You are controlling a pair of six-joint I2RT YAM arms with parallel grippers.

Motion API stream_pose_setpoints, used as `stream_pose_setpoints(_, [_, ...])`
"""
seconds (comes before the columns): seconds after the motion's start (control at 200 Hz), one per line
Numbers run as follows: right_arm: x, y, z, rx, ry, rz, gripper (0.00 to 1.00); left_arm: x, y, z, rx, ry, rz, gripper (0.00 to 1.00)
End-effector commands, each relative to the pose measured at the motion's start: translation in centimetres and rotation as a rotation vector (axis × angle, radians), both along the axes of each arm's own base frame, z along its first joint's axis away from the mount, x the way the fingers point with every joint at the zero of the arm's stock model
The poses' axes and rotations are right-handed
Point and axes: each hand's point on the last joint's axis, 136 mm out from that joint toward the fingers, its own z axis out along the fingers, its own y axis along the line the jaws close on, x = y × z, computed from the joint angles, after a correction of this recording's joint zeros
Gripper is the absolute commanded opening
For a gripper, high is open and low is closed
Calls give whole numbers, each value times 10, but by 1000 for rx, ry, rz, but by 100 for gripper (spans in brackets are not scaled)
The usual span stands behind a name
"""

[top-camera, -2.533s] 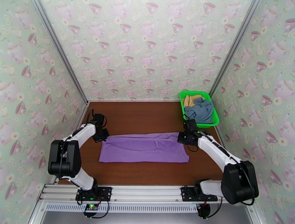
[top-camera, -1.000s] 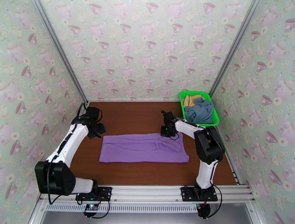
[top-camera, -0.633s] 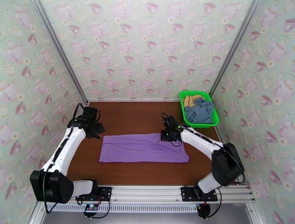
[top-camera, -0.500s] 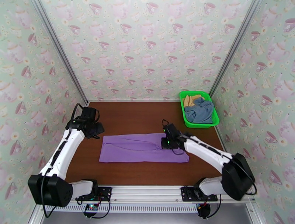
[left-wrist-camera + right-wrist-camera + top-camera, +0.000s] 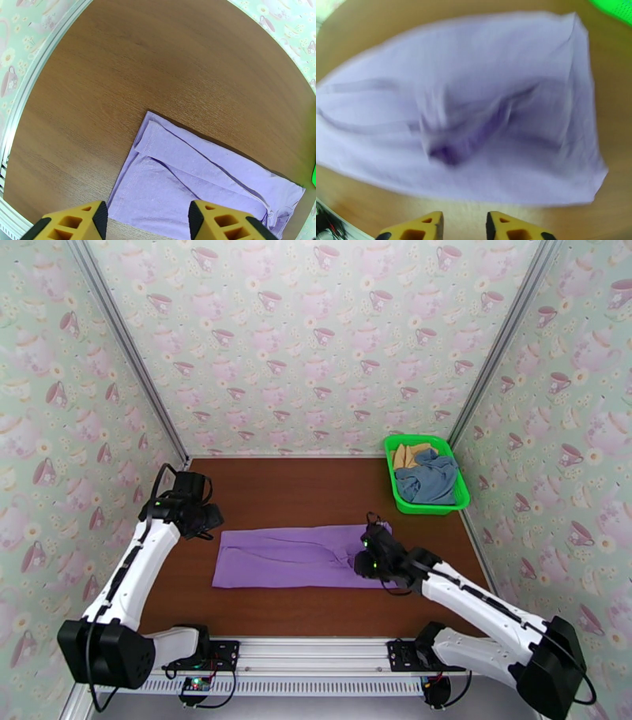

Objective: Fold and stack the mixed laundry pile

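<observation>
The lilac garment (image 5: pixel 304 557) lies flat in a long strip on the middle of the brown table (image 5: pixel 300 485), with bare wood all round its edges. The left gripper (image 5: pixel 147 221) hangs wide open by its left end. The right gripper (image 5: pixel 463 224), a little open, holds nothing over its right end. The blue-grey garment (image 5: pixel 430 477) and tan garment (image 5: pixel 409 455) sit in the green basket (image 5: pixel 393 469).

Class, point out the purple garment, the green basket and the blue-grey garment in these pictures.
purple garment (image 5: pixel 292 560), top view, middle of the cloth.
green basket (image 5: pixel 433 509), top view, near rim.
blue-grey garment (image 5: pixel 430 477), top view, centre of its bundle.
</observation>
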Motion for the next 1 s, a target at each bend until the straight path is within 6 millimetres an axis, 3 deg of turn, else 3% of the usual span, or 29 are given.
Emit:
stream_pose_setpoints(0.0, [37, 0, -1, -61, -18, 29, 23, -1, 0, -10, 9, 30, -3, 60])
stream_pose_setpoints(0.19, [84, 8, -39, -138, 58, 50, 0, 5, -2, -18, 6, 58, -11, 59])
stream_pose_setpoints(0.346, [87, 5, -73, -179, 126, 50, 0, 8, -2, -23, 8, 68, -18, 59])
stream_pose_setpoints(0.526, [55, 4, -84, -132, 176, 45, 0, 10, -4, -24, 4, 70, -25, 59])
stream_pose_setpoints(0.801, [-21, 4, -91, -138, 196, 7, 0, 12, -5, -27, -2, 69, -29, 59])
stream_pose_setpoints(0.897, [-30, -1, -93, -116, 184, -38, 0, 14, -6, -29, -6, 72, -33, 58])
stream_pose_setpoints(0.997, [-26, -9, -83, -134, 143, -64, 0, 15, -7, -31, -8, 76, -36, 58])
